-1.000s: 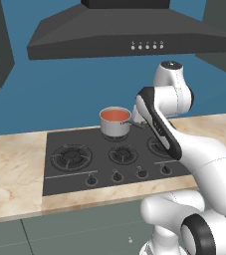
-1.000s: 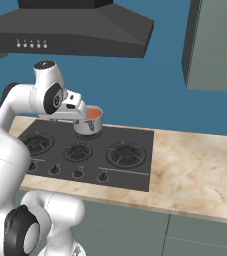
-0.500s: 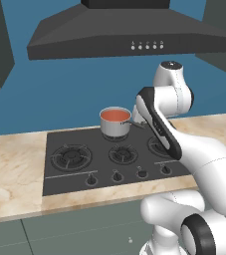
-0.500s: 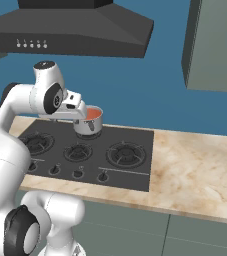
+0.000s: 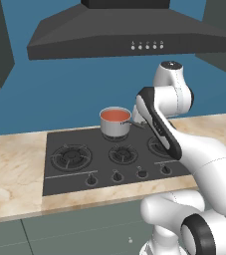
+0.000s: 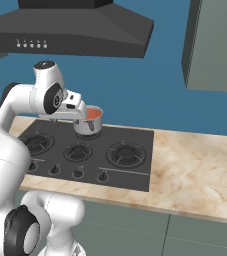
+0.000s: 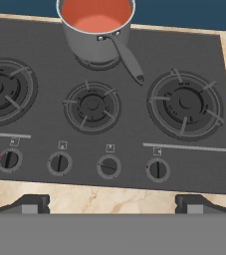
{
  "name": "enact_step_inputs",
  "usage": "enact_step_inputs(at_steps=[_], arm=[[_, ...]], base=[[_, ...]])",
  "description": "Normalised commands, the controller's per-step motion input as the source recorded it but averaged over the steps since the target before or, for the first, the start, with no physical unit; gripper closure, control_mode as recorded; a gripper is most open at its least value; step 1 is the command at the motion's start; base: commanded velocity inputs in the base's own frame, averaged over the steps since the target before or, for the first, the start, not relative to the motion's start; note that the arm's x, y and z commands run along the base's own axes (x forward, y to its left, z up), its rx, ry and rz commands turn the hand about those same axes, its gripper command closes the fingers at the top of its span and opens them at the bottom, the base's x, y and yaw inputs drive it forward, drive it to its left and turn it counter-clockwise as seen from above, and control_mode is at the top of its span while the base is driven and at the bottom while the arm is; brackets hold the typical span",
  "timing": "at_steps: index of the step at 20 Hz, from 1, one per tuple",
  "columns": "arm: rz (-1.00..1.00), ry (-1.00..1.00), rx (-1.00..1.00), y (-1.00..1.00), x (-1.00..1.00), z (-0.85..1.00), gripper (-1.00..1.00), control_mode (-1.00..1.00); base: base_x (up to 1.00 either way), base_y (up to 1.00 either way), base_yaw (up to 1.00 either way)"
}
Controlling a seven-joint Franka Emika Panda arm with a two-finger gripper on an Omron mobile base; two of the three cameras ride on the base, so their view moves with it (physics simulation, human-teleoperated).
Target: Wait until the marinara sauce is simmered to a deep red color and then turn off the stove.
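Observation:
The marinara sauce (image 7: pixel 95 13) is a flat orange-red patch inside a steel saucepan (image 7: pixel 98 42) on the rear middle burner of the stove (image 7: pixel 134 127). It also shows as sauce (image 5: pixel 115 115) and sauce (image 6: pixel 91 114) in the base views. My gripper (image 7: pixel 113 204) hangs open above the stove's front edge, over the row of knobs, with nothing between its fingertips (image 7: pixel 32 203). The third knob (image 7: pixel 109 167) from the left has its mark lying sideways; the other three marks stand upright. The pan's handle (image 7: pixel 128 60) points toward the right burner.
A dark range hood (image 5: pixel 134 37) hangs over the black stove (image 5: pixel 59 174). Marble counter (image 6: pixel 200 170) runs along both sides, with counter (image 5: pixel 10 174) to the left. Grey-green wall cabinets (image 6: pixel 215 45) hang at the upper right. My arm's white links rise between the base and the pan.

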Motion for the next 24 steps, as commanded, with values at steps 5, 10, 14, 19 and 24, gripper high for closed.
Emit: enact_step_inputs(at_steps=[5, 10, 14, 19, 24], arm=[[0.0, 0.0, 0.0, 0.0, 0.0, 0.0, -1.0, -1.0], [0.0, 0.0, 0.0, 0.0, 0.0, 0.0, -1.0, -1.0], [0.0, 0.0, 0.0, 0.0, 0.0, 0.0, -1.0, -1.0], [0.0, 0.0, 0.0, 0.0, 0.0, 0.0, -1.0, -1.0], [0.0, 0.0, 0.0, 0.0, 0.0, 0.0, -1.0, -1.0]], base=[[0.0, 0.0, 0.0], [0.0, 0.0, 0.0], [0.0, 0.0, 0.0], [0.0, 0.0, 0.0], [0.0, 0.0, 0.0]])
